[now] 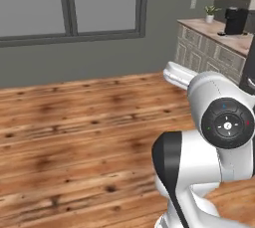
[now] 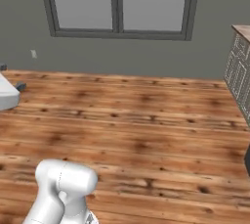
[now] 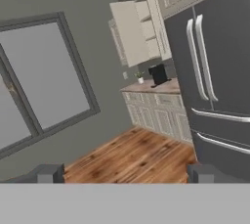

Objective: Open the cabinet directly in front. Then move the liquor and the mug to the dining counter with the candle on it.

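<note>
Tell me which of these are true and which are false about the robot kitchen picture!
1. The tool is open and holds nothing. True.
2. The floor is made of white tiles. False: it is brown wooden planks.
3. A black appliance stands on the counter near a small potted plant. True.
4. The wall cabinet has its door shut. False: in the hand view a door stands open and beige shelves show inside.
5. The fridge is bright red. False: it is dark grey with long silvery handles.
</note>
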Controlling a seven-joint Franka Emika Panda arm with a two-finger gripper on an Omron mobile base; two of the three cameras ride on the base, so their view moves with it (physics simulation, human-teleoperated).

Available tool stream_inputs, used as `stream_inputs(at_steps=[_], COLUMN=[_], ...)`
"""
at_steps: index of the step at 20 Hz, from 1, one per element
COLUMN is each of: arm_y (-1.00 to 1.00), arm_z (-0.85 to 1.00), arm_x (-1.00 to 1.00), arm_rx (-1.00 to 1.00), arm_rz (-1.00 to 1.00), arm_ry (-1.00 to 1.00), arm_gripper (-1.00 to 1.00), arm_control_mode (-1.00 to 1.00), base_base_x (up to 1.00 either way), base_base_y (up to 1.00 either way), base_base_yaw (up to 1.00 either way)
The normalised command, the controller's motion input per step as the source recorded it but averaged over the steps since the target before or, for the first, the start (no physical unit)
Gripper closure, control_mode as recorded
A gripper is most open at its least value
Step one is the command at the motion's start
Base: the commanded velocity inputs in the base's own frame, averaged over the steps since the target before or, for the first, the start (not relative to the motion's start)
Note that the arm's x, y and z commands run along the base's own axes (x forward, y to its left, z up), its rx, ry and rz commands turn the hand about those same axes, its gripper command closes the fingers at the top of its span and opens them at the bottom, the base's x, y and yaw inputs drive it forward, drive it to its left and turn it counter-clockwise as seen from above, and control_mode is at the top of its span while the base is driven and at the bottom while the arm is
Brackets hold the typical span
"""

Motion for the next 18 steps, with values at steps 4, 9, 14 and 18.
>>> stream_inputs(at_steps=[4, 9, 14, 18], arm_y=[0.00, 0.00, 0.00, 0.00], arm_z=[0.00, 0.00, 0.00, 0.00], arm_x=[0.00, 0.00, 0.00, 0.00], arm_rx=[0.00, 0.00, 0.00, 0.00], arm_rz=[0.00, 0.00, 0.00, 0.00], arm_ry=[0.00, 0.00, 0.00, 0.00], arm_gripper=[-1.00, -1.00, -1.00, -1.00], arm_control_mode=[1.00, 1.00, 1.00, 1.00], base_base_x=[1.00, 1.00, 1.00, 1.00], base_base_y=[-0.26, -0.28, -0.21, -0.14], base_base_yaw=[0.00, 0.00, 0.00, -0.08])
